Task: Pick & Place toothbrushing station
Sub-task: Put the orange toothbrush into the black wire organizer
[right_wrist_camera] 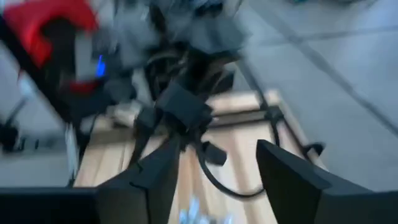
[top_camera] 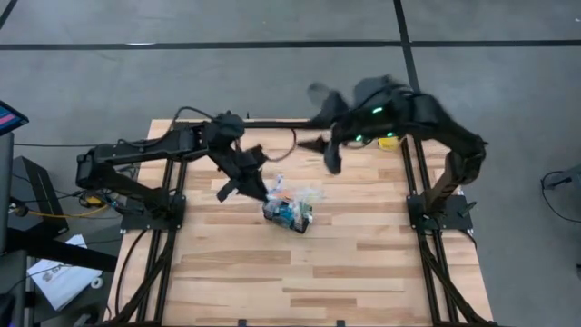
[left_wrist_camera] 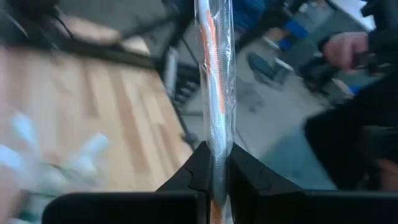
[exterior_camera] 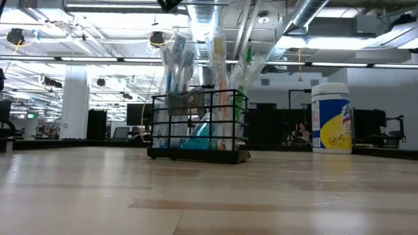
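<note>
The black wire-mesh caddy (top_camera: 290, 214) stands on its base near the table's middle, and also shows in the low view (exterior_camera: 199, 127). Several wrapped toothbrushes (exterior_camera: 176, 72) stand upright in it. My left gripper (top_camera: 269, 192) is just left of the caddy and above it. It is shut on a toothbrush with orange markings in a clear wrapper (left_wrist_camera: 214, 74). My right gripper (right_wrist_camera: 214, 168) is open and empty, raised over the table's far middle part. My left gripper (left_wrist_camera: 217, 158) pinches the wrapped toothbrush (left_wrist_camera: 216, 140) between its two fingers. The toothbrush runs across the fingers and sticks out to one side of them. Which part of the brush is held, and whether its far end rests on anything, cannot be told.
A white cylindrical tub with a yellow-blue label (exterior_camera: 331, 117) stands at the table's far right corner, partly under the right arm (top_camera: 388, 143). Bare wood (top_camera: 300, 282) lies toward the near edge. A person's hand (left_wrist_camera: 348, 50) shows beyond the table.
</note>
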You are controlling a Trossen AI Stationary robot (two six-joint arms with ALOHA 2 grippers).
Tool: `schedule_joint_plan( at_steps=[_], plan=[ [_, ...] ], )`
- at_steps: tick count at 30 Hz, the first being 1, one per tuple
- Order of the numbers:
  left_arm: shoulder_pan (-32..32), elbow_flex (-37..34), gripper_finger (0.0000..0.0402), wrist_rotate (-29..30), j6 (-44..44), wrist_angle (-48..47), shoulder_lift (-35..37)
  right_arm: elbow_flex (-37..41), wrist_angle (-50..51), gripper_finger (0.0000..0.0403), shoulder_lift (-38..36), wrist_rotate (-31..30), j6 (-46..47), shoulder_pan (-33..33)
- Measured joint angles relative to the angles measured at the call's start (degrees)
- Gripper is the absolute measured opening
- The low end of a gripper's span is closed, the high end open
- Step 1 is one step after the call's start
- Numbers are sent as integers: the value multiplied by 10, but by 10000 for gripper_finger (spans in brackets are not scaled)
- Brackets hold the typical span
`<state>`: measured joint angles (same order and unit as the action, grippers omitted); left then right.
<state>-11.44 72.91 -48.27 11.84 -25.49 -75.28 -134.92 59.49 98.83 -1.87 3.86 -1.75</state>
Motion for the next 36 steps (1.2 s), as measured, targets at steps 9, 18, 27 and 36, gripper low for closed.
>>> schedule_joint_plan(
  at_steps=[9, 18, 27, 36],
  plan=[
    [-34, 1, 14, 219, -2, 335, 52, 1, -172, 216, -35, -173, -40, 45],
    [-61, 0, 14, 264, -14, 384, 82, 1, -302, 190, -17, -176, -63, 37],
    [-47, -1, 14, 275, -26, 424, 77, 1, -396, 185, 3, -70, -19, 11],
    [-46, 0, 14, 273, -10, 445, 73, 1, -414, 177, 17, -26, 11, 5]
  ],
)
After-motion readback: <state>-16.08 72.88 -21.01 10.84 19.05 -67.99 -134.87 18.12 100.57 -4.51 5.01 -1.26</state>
